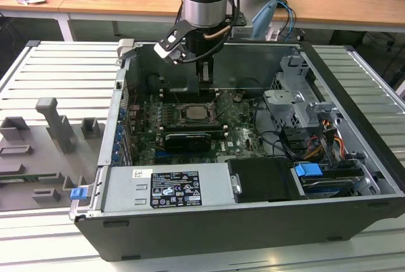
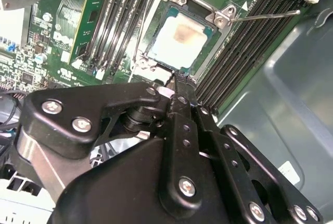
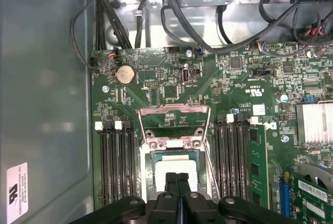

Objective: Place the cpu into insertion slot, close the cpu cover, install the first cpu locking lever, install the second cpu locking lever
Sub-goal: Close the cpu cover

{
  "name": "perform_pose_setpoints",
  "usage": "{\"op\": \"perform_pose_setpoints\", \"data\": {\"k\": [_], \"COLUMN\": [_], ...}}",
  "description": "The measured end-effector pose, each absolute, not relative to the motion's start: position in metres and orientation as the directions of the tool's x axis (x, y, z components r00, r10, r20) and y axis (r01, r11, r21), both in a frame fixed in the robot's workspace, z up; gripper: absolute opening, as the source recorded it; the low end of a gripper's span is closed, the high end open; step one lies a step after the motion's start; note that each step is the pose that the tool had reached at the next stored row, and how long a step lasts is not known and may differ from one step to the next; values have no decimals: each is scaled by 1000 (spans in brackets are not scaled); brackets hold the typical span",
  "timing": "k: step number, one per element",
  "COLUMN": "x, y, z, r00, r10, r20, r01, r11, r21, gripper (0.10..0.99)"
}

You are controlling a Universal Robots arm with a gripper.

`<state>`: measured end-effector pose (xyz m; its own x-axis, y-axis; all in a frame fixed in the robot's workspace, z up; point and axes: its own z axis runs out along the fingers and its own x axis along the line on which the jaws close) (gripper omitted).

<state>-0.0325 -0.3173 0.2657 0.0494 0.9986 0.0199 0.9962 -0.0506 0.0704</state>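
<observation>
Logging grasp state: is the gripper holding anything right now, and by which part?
Nothing held. The gripper is shut, fingers together and empty, tip by the seated cpu.

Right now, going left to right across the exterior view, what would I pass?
Grey blocks → blue latches → chip → drive cage.

Over the cpu (image 3: 177, 165) the only thing in the way is the gripper (image 3: 178, 175) itself. Memory slots (image 3: 117, 166) crowd both sides of the insertion slot (image 2: 155, 58). The lifted cpu cover (image 3: 174, 126) bars one edge, and a locking lever (image 2: 265, 15) juts across the slots.
</observation>
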Motion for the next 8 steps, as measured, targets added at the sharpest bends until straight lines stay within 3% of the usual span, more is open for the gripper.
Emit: {"op": "perform_pose_setpoints", "data": {"k": [8], "x": [-28], "y": [-317], "z": [265], "r00": [49], "r10": [999], "r20": [20], "r01": [996], "r11": [-51], "r21": [70], "gripper": [106]}}
